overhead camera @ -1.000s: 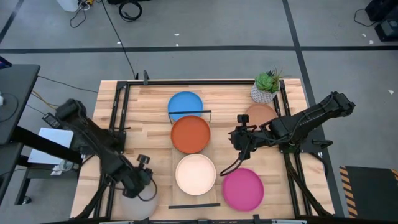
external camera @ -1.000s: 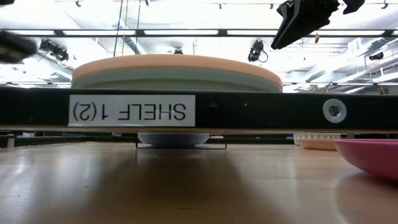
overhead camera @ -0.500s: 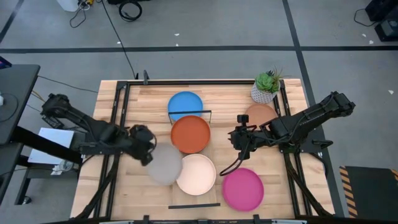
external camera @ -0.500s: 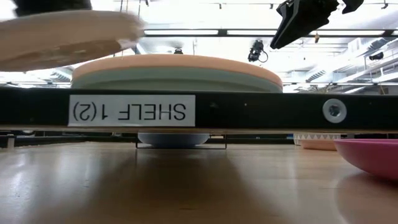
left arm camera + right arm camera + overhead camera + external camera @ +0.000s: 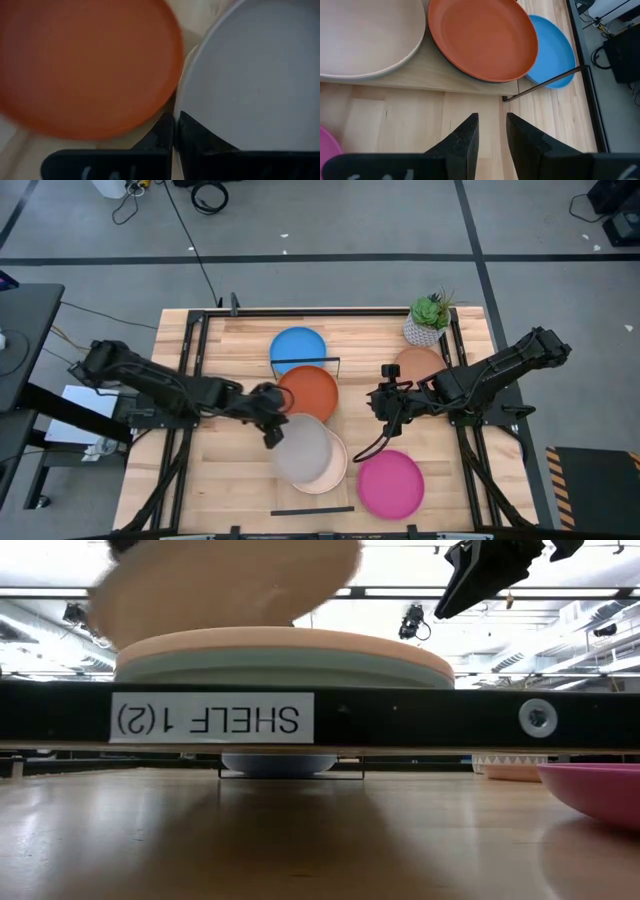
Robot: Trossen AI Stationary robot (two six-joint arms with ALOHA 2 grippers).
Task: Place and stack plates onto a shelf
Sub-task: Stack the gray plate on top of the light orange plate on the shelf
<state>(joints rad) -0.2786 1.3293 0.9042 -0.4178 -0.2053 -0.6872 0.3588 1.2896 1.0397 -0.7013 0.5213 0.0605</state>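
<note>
Slatted wood table (image 5: 230, 340) on grey floor, black frame rails along both sides. Shelf (image 5: 345, 420) runs down table centre. Orange plate (image 5: 312, 388) on shelf; cream plate (image 5: 338, 465) on shelf nearer camera edge. Left hand (image 5: 270, 423) closed on rim of grey plate (image 5: 300, 450), fingers (image 5: 167, 137) pinched almost together; plate held tilted above cream plate, overlapping it. Right hand (image 5: 385, 402) hangs above table beside shelf, fingers (image 5: 465, 137) slightly apart, holding nothing. Blue plate (image 5: 297, 346), magenta plate (image 5: 391, 483), tan plate (image 5: 416, 362) rest on table.

Two dark jointed arms, flat black tapering fingers (image 5: 465, 140).
</note>
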